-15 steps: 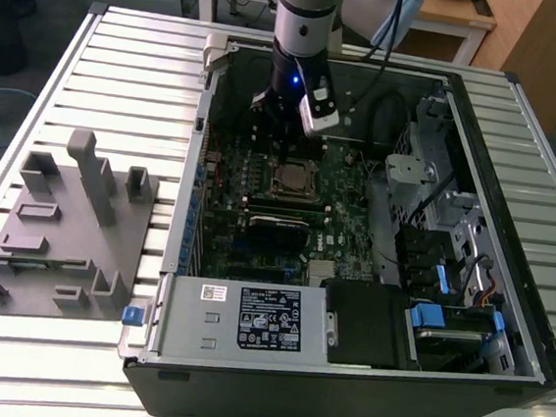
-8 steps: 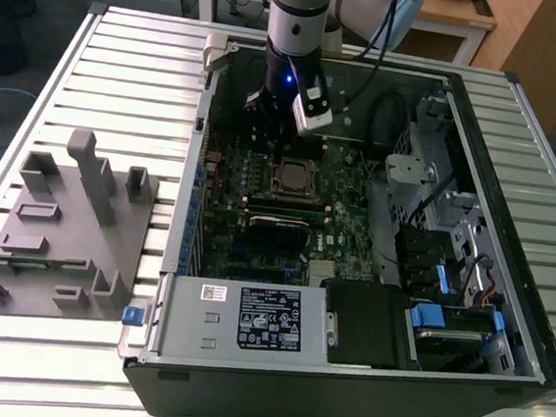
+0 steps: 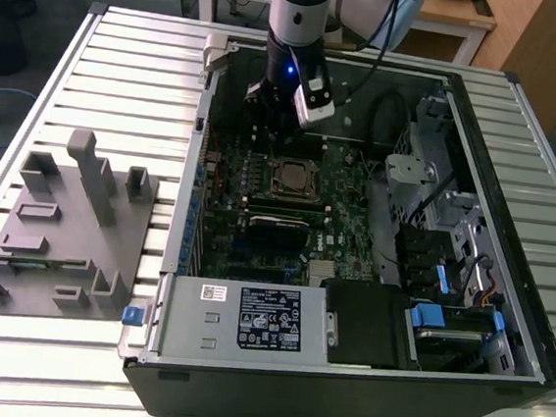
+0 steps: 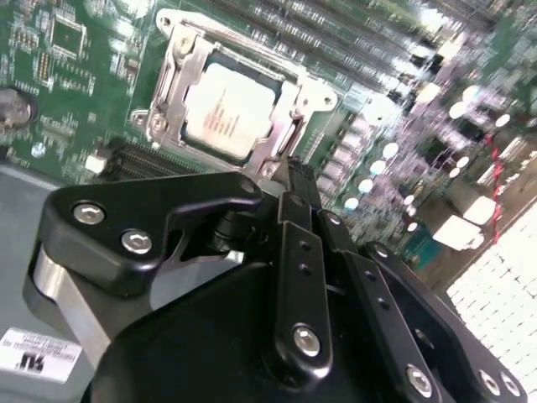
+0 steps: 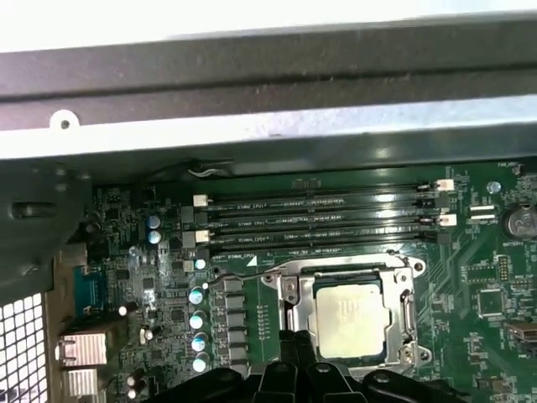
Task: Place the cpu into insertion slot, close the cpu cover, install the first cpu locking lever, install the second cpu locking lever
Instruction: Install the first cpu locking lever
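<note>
Arm: one robot arm reaching down from the upper centre of the exterior view into the open computer case (image 3: 338, 404).
Gripper (image 3: 270, 119): black, hanging inside the case over the motherboard (image 3: 346, 215), just above the socket in the frame; also seen in both wrist views (image 4: 291, 176) (image 5: 295, 369).
Fingers: drawn together at the tips, with nothing visible between them.
Fingertip position: just beside one edge of the socket in the second wrist view; whether they touch it cannot be told.
The cpu (image 3: 294, 179): flat square chip with a dull silver top, lying flat in the socket near the middle of the board; seen in both wrist views (image 4: 231, 113) (image 5: 348, 323).
The cpu cover (image 5: 295, 312): silvery frame plate lying down around the chip, whose top shows through the square window; its rim is also seen in the second wrist view (image 4: 174, 84).
Wire lever (image 5: 243, 270): thin metal rod running along one side of the socket; whether it is hooked cannot be told.
Memory slots (image 5: 319, 222): long dark parallel strips, just beside the socket.
Power-supply box (image 3: 248, 316): silver with a white label, lower centre of the exterior view, inside the case.
Grey fixture tray (image 3: 38, 245): moulded block with upright posts, at the exterior view's left, outside the case.
Table (image 3: 123, 75): ribbed metal surface bearing the case and the tray.
</note>
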Available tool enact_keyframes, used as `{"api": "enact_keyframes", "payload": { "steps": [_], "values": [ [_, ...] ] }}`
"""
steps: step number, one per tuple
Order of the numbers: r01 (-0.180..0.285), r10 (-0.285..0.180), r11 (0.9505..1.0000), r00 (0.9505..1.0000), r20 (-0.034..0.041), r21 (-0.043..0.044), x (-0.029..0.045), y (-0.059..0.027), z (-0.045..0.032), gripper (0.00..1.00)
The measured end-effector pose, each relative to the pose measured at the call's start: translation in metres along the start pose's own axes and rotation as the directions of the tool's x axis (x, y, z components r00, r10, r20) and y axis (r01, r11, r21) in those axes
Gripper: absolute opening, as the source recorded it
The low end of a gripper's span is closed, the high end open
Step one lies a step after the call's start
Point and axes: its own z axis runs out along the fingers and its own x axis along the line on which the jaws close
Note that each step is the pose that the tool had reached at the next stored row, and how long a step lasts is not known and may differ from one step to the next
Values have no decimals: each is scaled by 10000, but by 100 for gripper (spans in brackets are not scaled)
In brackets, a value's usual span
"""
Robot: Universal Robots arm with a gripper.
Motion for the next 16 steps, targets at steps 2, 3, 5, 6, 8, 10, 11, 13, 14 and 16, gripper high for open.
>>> {"api": "enact_keyframes", "payload": {
  "steps": [2,3,5,6,8,10,11,13,14,16],
  "values": [
    [-13,12,9993,10000,-32,-374,0,-10,-1,10],
    [-19,16,9985,10000,-49,-551,-1,-15,-1,10],
    [-28,22,9970,10000,-70,-780,-2,-22,-2,10],
    [-31,24,9964,10000,-74,-849,-1,-26,-2,10],
    [-34,28,9956,10000,-62,-935,17,-32,-2,10],
    [-28,26,9954,10000,-27,-960,45,-38,-3,10],
    [-24,24,9953,10000,-4,-965,64,-41,-4,10],
    [-16,22,9952,10000,61,-974,108,-46,-5,10],
    [-12,22,9952,10000,96,-978,130,-49,-6,10],
    [-3,20,9951,9999,168,-985,172,-55,-8,10]
  ]
}}
